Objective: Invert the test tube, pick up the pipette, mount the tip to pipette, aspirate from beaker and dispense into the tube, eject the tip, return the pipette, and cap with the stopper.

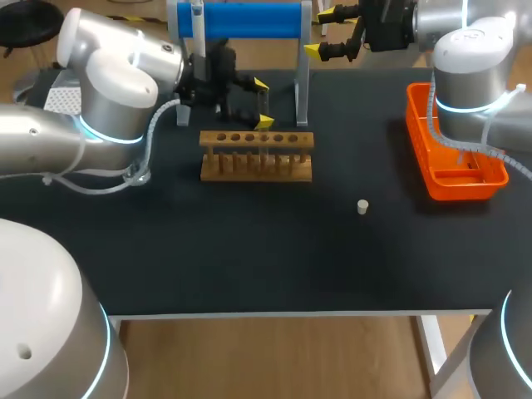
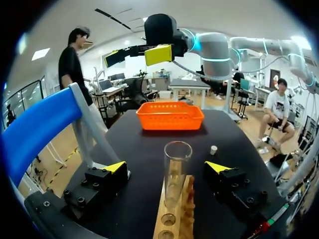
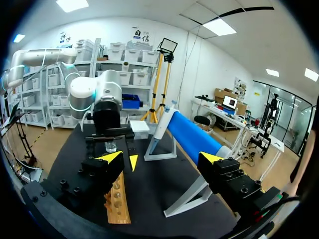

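Currently both claws are released: left gripper straddling the rack's upright test tube, right gripper beyond the rack.

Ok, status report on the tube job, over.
Left gripper open, straddling the test tube, no grip. Tube upright in wooden rack. Right gripper open, empty, near the pipette stand. Stopper loose on table; nothing in the way.
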`<move>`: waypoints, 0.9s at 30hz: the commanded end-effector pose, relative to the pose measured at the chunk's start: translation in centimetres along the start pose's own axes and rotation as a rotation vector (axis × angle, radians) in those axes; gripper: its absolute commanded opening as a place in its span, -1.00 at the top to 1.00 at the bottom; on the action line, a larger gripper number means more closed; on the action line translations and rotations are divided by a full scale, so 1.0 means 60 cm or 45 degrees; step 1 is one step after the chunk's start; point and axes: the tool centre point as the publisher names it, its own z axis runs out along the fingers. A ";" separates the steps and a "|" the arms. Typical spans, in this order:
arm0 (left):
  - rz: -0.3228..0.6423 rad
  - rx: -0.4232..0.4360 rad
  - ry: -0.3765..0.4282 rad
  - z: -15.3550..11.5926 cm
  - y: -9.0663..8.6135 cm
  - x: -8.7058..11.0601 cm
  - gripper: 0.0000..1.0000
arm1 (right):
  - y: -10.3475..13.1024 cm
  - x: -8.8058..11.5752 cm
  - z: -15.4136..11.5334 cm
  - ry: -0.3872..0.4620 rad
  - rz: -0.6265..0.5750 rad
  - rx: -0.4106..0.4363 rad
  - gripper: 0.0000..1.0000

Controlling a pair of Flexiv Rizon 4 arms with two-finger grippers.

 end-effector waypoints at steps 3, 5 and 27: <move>-0.011 -0.033 -0.045 0.005 -0.003 0.004 -1.00 | 0.000 -0.001 -0.001 0.004 0.001 0.002 -1.00; -0.020 -0.033 -0.059 0.006 -0.001 0.004 -1.00 | 0.000 -0.001 -0.001 0.004 0.001 0.002 -1.00; -0.046 -0.065 -0.084 0.013 0.009 0.004 -1.00 | 0.000 -0.001 -0.001 0.004 0.001 0.002 -1.00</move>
